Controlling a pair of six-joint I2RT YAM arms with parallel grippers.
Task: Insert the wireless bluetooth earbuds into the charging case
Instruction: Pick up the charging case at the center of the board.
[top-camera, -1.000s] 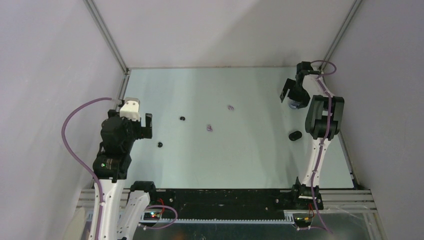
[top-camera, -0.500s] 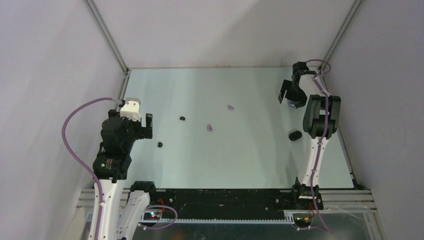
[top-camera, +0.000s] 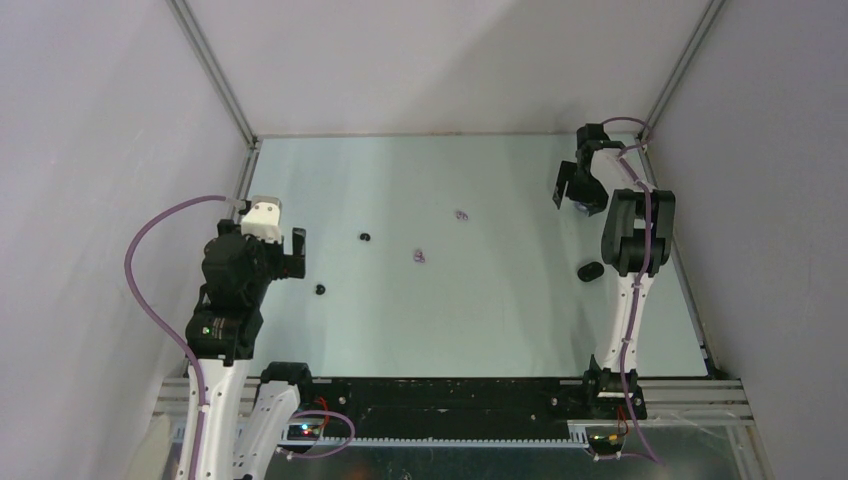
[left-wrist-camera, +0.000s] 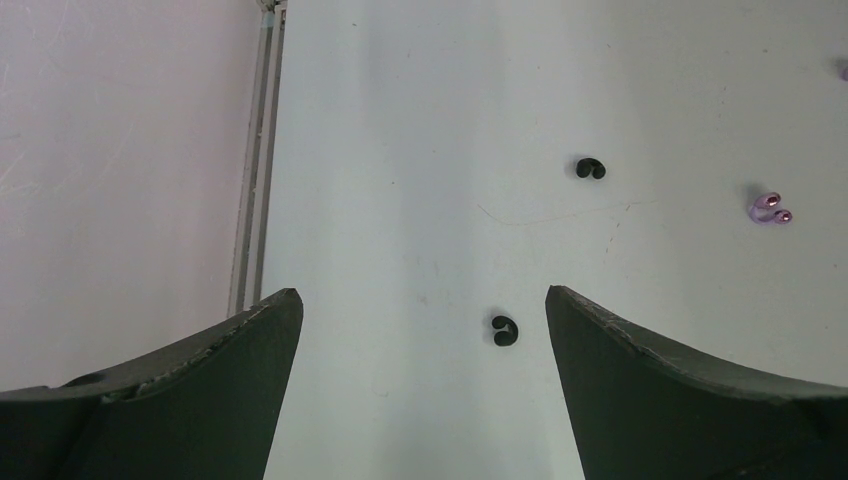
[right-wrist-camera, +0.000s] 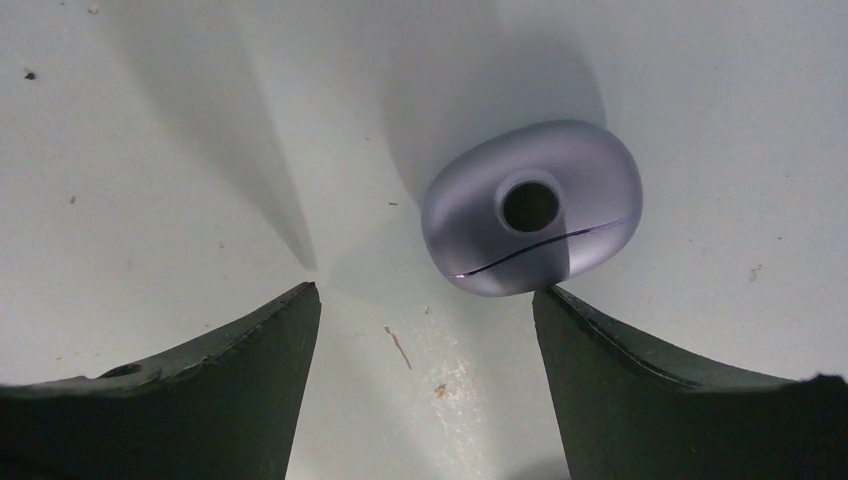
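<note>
Hovering empty with jaws apart, the right gripper (right-wrist-camera: 425, 300) risks pinching the lilac charging case (right-wrist-camera: 532, 208) at its one o'clock off-centre, squirting it away; the left gripper (left-wrist-camera: 422, 300) gapes empty.

Purple case (right-wrist-camera: 590, 190) ahead of right gripper (right-wrist-camera: 425, 290), bare table (top-camera: 480, 320) around; side wall (top-camera: 760, 200) near.

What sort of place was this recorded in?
Most likely a lab robot cell, not a home or shop. Plain pale walls framed by aluminium rails enclose a table. A left arm and a right arm are bolted at its near edge. Tiny earbuds and a purple case lie on it.
</note>
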